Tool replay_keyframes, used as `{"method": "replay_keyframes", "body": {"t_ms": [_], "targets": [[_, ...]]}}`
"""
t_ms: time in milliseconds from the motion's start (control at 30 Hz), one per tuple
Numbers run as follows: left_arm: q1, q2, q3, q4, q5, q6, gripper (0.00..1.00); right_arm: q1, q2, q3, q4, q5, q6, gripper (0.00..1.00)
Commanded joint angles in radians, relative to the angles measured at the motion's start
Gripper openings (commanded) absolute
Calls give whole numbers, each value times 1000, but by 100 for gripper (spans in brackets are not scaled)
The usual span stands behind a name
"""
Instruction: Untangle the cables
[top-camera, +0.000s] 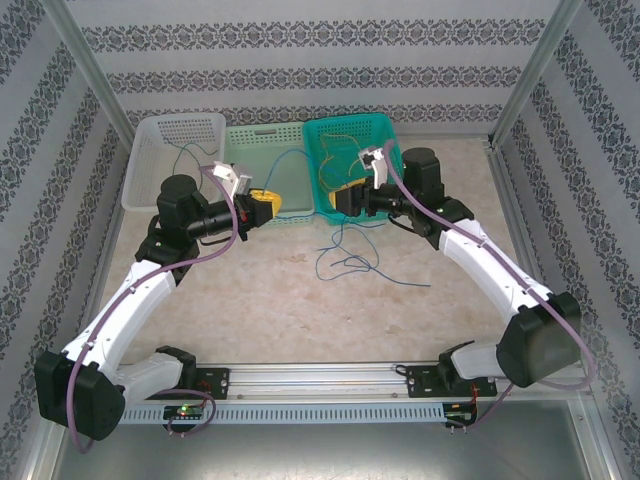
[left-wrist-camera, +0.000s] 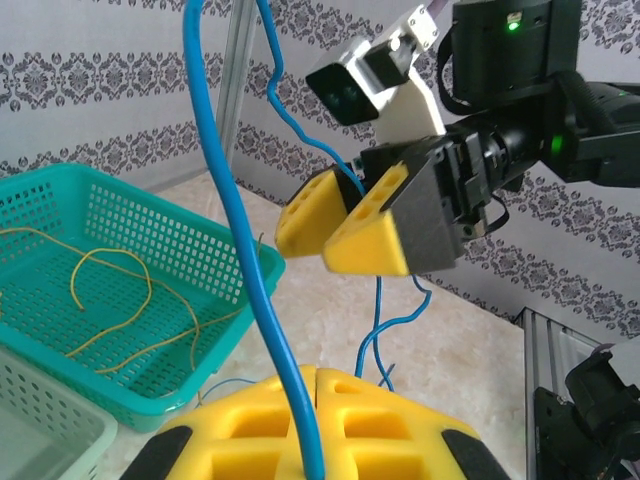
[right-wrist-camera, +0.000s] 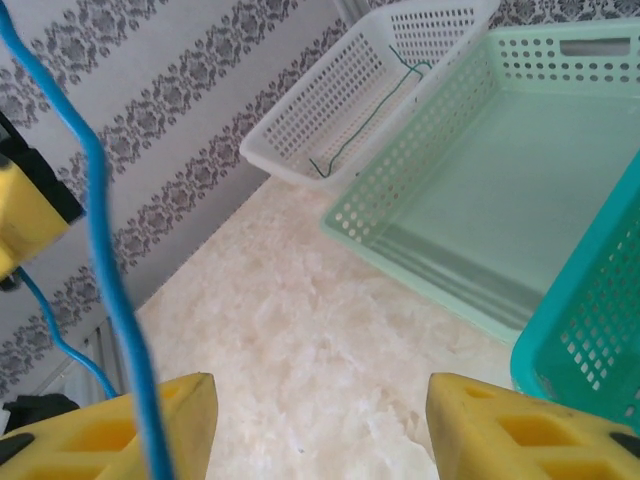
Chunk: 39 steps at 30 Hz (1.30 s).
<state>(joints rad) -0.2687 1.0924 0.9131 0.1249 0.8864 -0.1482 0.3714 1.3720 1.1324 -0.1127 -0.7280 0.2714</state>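
- The left gripper (left-wrist-camera: 310, 390), with blocky yellow fingers cut with square recesses, is pressed together on the thin blue cable (left-wrist-camera: 235, 230); the strand comes out of the seam between its two fingers and climbs steeply past the top edge of the left wrist view.
- The right gripper (right-wrist-camera: 320, 400), with the same yellow fingers, stands spread, a broad strip of table showing between its tips; the blue cable runs down the inner edge of one finger (right-wrist-camera: 150, 430), touching it; the other finger is well apart from it; nothing is pinched.
- In the left wrist view the right gripper hangs near the left one and higher in the picture; a second run of the blue cable passes by the right gripper's fingers and drops in a loose curve toward the pale marbled table (top-camera: 300, 300).
- From above, the rest of the blue cable lies in loose loops on the table just in front of the baskets, between the two arms.
- The thin yellow cable (left-wrist-camera: 110, 300) lies in loose curls in the teal perforated plastic basket (top-camera: 350, 122), the right one of three baskets set side by side at the far edge of the table.
- The thin green cable (right-wrist-camera: 375, 105) lies in the white perforated plastic basket (top-camera: 140, 175), the left one of the row.
- The pale green perforated plastic basket (right-wrist-camera: 400, 200) sits between those two; from above a stretch of the blue cable crosses over it; whether it touches the basket cannot be told.
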Motion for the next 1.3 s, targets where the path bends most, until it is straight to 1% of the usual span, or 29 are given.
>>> {"method": "replay_keyframes", "body": {"t_ms": [0, 33, 100, 133, 167, 267, 333, 400, 533, 633, 733, 867, 933, 1000, 1033, 1067, 1133, 1200, 1233, 1267], "targets": [[-13, -11, -3, 63, 32, -23, 0, 8, 12, 51, -33, -12, -57, 38], [-12, -13, -3, 51, 29, -17, 0, 9, 10, 64, -69, 12, -89, 28], [-14, -16, -2, 18, 25, 2, 0, 12, 6, 118, -217, 147, -206, 10], [-12, -19, 0, -7, 21, 17, 0, 12, 1, 145, -287, 231, -265, 3], [-13, -16, 5, -40, 21, 36, 0, 13, -3, 170, -347, 317, -326, 0], [-13, 11, 35, -171, 10, 108, 1, 13, -8, 242, -465, 565, -506, 0], [-16, 48, 54, -238, 17, 141, 1, 14, -12, 287, -485, 694, -594, 0], [-29, 92, 81, -301, 22, 165, 1, 15, -13, 330, -483, 764, -654, 0], [-76, 170, 135, -402, 13, 218, 1, 31, -11, 391, -443, 830, -761, 0], [-102, 198, 156, -452, -21, 250, 1, 62, -8, 408, -404, 911, -850, 0], [-108, 215, 177, -521, -50, 290, 0, 90, -8, 414, -376, 996, -956, 0], [-110, 216, 185, -560, -108, 321, 0, 97, -22, 391, -337, 1071, -1053, 0], [-109, 218, 195, -583, -147, 332, 0, 97, -32, 366, -306, 1106, -1080, 0], [-110, 220, 201, -580, -185, 323, 0, 93, -45, 354, -301, 1089, -1038, 0], [-109, 218, 201, -569, -186, 318, 0, 93, -52, 352, -304, 1062, -1007, 3], [-110, 213, 198, -545, -194, 302, 0, 95, -59, 348, -301, 1030, -962, 20], [-110, 191, 192, -485, -251, 257, 0, 96, -65, 352, -304, 961, -867, 34], [-109, 165, 197, -430, -367, 215, 0, 95, -65, 359, -298, 874, -744, 65], [-110, 154, 207, -416, -417, 205, 0, 95, -64, 363, -296, 853, -703, 72], [-108, 145, 224, -413, -475, 198, 0, 95, -62, 370, -291, 837, -656, 73]]}}
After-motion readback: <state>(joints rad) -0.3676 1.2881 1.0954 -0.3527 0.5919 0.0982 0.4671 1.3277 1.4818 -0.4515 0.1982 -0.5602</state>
